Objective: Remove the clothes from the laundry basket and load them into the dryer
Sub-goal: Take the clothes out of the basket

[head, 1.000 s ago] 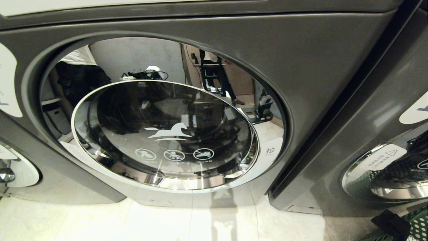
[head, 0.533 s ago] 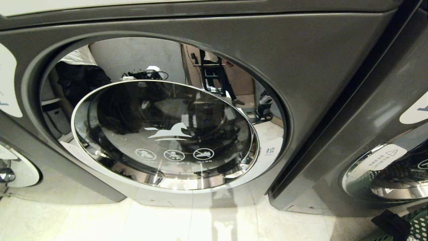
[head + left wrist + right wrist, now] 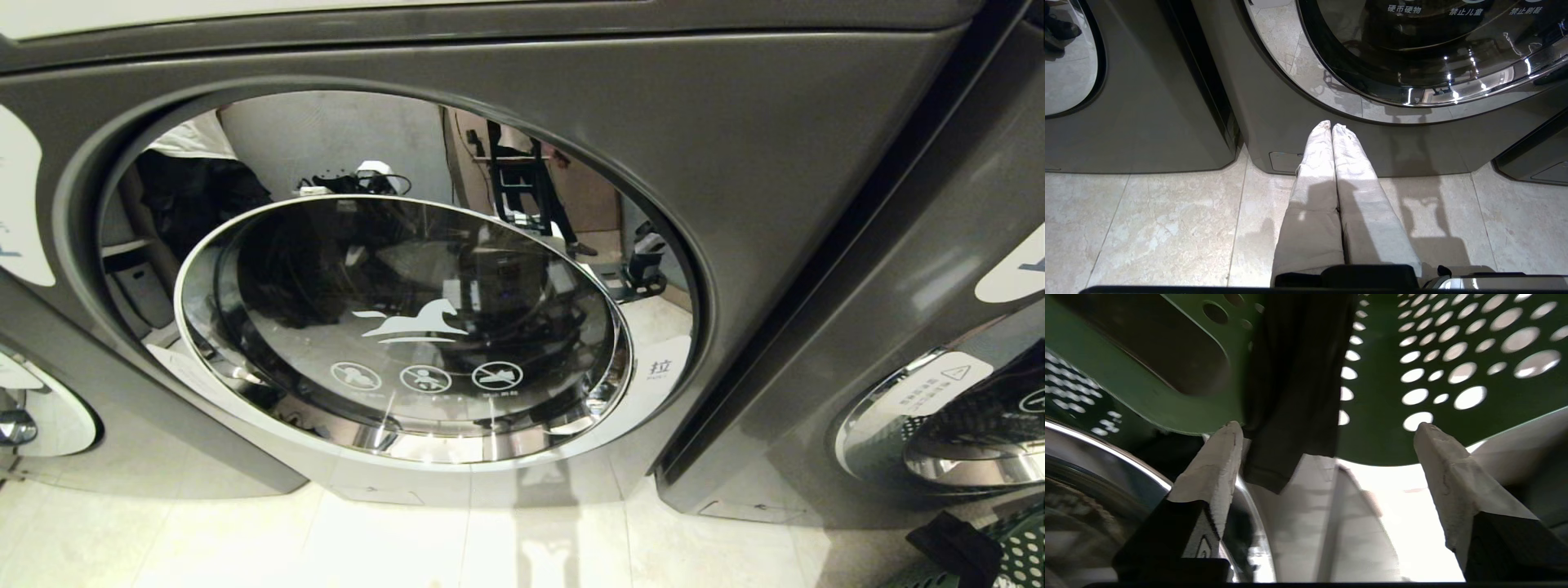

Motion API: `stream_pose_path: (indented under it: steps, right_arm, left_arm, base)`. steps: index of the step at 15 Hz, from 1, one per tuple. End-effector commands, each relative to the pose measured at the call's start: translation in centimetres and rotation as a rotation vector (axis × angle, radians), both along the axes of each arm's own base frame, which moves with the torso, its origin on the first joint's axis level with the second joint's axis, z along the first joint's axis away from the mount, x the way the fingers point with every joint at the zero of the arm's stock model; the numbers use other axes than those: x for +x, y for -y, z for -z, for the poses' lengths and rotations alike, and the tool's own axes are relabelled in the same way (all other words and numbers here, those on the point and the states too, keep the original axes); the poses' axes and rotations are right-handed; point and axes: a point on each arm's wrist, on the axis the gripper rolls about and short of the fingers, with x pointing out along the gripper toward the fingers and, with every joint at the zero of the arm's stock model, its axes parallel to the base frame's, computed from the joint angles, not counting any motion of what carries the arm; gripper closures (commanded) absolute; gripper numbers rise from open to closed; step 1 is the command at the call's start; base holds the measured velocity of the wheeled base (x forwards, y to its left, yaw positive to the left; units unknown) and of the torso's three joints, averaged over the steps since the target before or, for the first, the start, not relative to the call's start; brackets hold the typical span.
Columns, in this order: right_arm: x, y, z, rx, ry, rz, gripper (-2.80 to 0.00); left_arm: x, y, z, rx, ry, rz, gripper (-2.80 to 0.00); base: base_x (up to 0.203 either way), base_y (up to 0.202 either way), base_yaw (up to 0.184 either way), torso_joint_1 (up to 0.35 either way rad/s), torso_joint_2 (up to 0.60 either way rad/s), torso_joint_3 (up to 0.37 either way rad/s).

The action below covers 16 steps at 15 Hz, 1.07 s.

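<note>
Tiled floor (image 3: 1167,228); only wrist views show left end effector (image 3: 1331,126) together, right end effector (image 3: 1327,433) apart.

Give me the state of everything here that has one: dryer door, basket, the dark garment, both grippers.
dryer door: shut
laundry basket: holds clothing, not emptied
dark garment: draped over the basket's edge, not gripped
right gripper: jaws open, at the garment's hanging end
left gripper: jaws shut, empty, low before the dryer
</note>
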Motion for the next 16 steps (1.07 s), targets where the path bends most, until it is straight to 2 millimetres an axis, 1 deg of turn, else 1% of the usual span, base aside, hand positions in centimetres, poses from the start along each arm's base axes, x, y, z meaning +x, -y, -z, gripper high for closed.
stream_pose_path:
  steps: [1,3,7,12,16]
  right_arm:
    - [0.2,0.3,0.6,0.018,0.021,0.030,-2.80]
    - [0.4,0.7,1.4,0.029,0.031,0.058,-2.80]
    - [0.3,0.5,3.6,0.076,0.004,0.067,-2.80]
    - [0.7,1.1,5.6,0.092,0.032,0.124,-2.80]
    - [1.1,0.9,6.9,0.197,0.080,0.177,-2.80]
  left_arm:
    - [0.0,0.0,0.0,0.000,0.001,-0.001,0.00]
    - [0.0,0.0,0.0,0.000,0.001,0.000,0.00]
    - [0.0,0.0,0.0,0.000,0.001,-0.001,0.00]
    - [0.0,0.0,0.0,0.000,0.001,0.000,0.00]
    - [0.0,0.0,0.0,0.000,0.001,0.000,0.00]
  base:
    - [0.000,0.000,0.000,0.000,0.00,0.000]
    - [0.000,0.000,0.000,0.000,0.00,0.000]
    - [0.000,0.000,0.000,0.000,0.00,0.000]
    - [0.000,0.000,0.000,0.000,0.00,0.000]
    - [0.000,0.000,0.000,0.000,0.00,0.000]
